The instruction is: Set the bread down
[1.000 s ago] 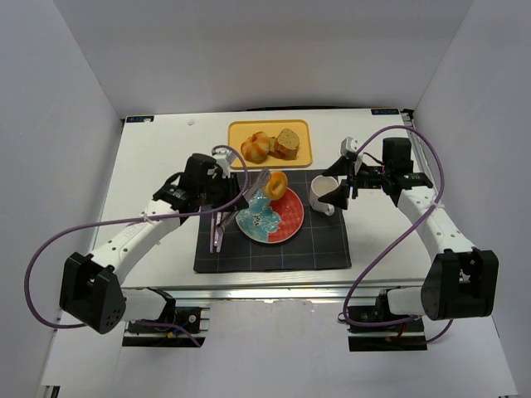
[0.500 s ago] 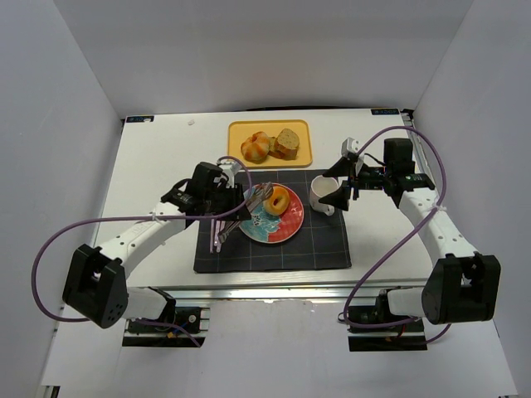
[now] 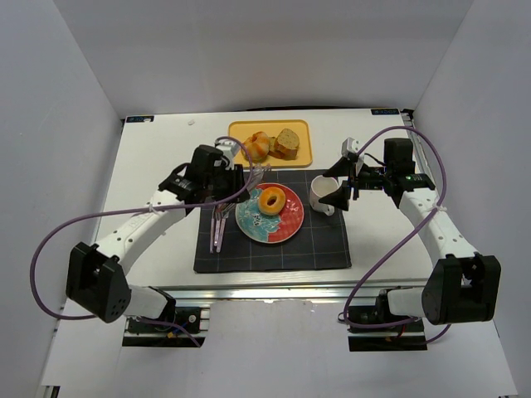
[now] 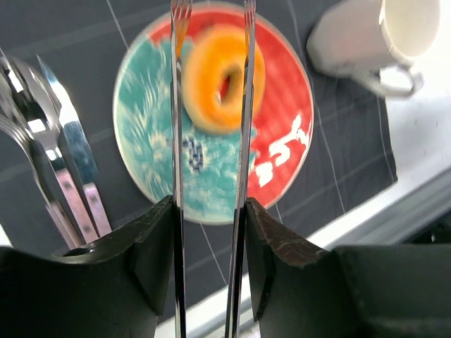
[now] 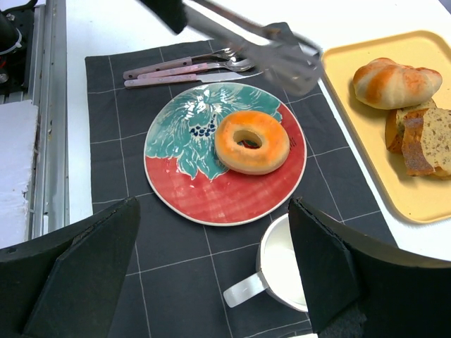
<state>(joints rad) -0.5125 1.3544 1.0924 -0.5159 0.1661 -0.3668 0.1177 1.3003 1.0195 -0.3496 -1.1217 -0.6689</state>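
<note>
Left fingers (image 4: 158, 243) observed part open, gripping metal tongs, hovering above the orange ring-shaped bagel (image 3: 270, 201). I note the bagel lies flat on the round red-and-teal plate (image 3: 284, 227), which sits on the dark checked placemat (image 3: 319, 245). Right fingers (image 5: 70, 260) stand wide apart, empty, over the white ceramic mug (image 3: 320, 194) beside the plate. Farther back on the worktop (image 3: 158, 166), the yellow tray (image 3: 237, 131) carries bread rolls (image 3: 257, 147).
</note>
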